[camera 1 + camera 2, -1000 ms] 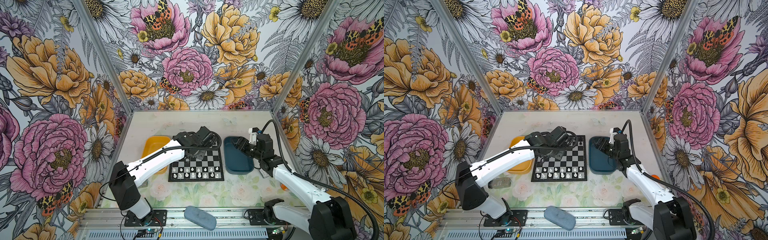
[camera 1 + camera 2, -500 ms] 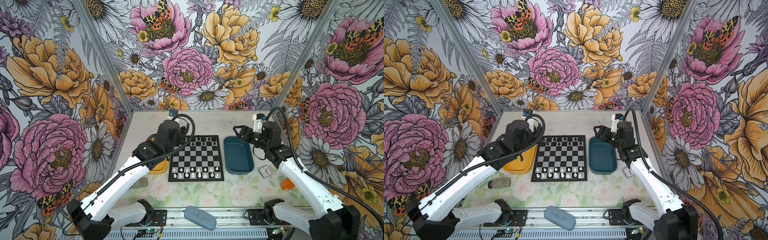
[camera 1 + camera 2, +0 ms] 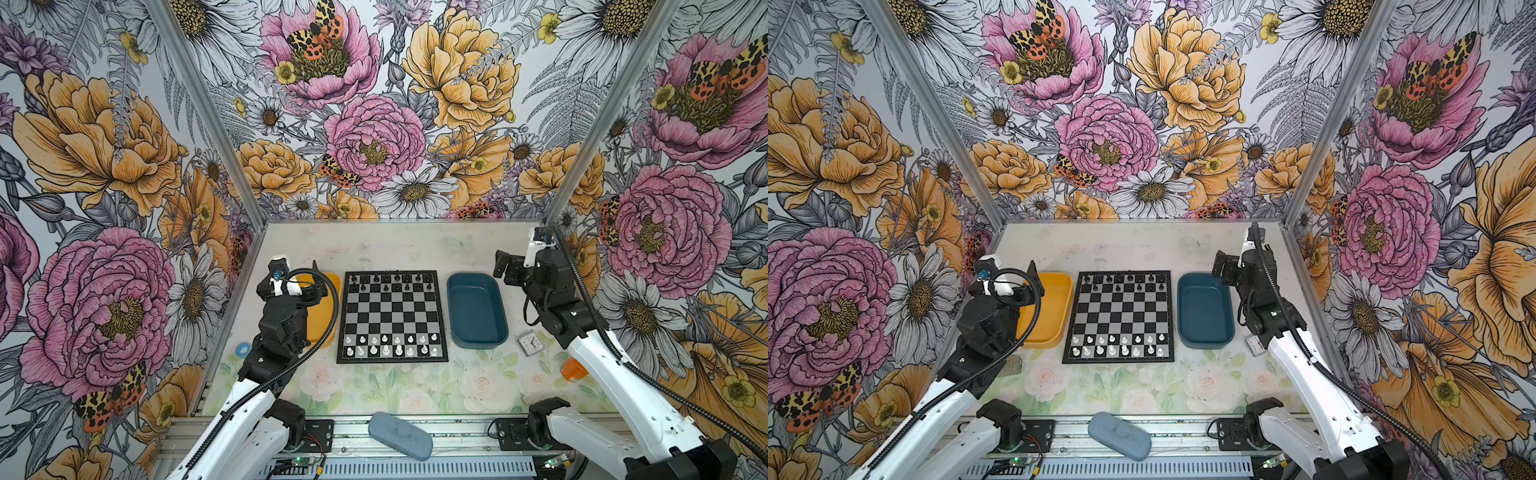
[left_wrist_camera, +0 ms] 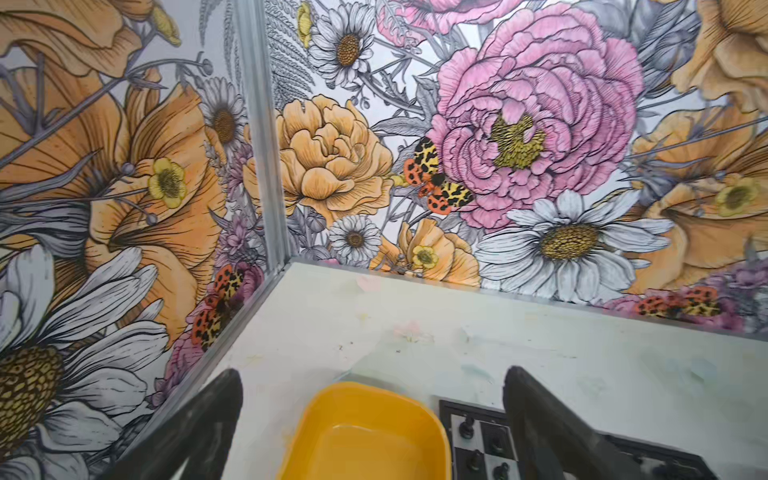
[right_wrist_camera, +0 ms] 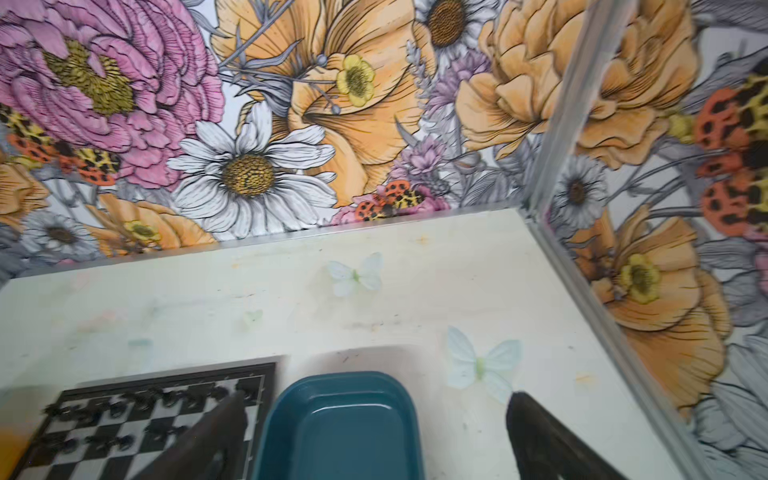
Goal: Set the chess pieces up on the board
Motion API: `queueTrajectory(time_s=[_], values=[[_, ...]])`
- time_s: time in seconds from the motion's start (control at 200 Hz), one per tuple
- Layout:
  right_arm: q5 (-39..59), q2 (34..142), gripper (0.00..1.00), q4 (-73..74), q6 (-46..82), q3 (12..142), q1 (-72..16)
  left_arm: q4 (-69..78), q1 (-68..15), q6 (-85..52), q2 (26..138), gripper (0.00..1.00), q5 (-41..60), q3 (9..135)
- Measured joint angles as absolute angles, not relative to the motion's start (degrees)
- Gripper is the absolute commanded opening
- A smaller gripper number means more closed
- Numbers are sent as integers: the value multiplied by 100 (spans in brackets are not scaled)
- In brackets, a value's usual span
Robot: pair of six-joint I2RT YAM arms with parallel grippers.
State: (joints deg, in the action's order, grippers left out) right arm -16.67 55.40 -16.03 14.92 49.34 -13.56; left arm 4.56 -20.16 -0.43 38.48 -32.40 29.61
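Left wrist view: left jaws wide apart, empty, above yellow tray (image 4: 365, 405); right wrist view: right jaws likewise near blue tray (image 5: 340, 392).

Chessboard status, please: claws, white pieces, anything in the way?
Left claw open, empty, over yellow tray. Right claw open, empty, by blue tray. Chess pieces stand in the board's two near rows. Nothing in the way.

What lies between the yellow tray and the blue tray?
The board lies between them, black chessmen on its far rows, white chess pieces on its near rows; both top views show it.
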Motion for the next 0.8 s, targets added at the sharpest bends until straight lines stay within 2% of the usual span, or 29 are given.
queueTrajectory(time_s=[0.15, 0.3, 0.52, 0.801], values=[[-2408, 5260, 100, -340, 840, 3557, -1304, 1673, -1608, 176, 3892, 99, -3288, 1774], [-2622, 5452, 100, 829, 395, 2571, -1208, 2727, -1120, 211, 4112, 99, -3286, 1085], [-2561, 6624, 100, 2493, 152, 2137, -1037, 4239, -613, 193, 5072, 99, -2965, 735], [-2279, 7793, 100, 4211, 47, 1876, -836, 5800, -381, 191, 6761, 99, -2290, 499]])
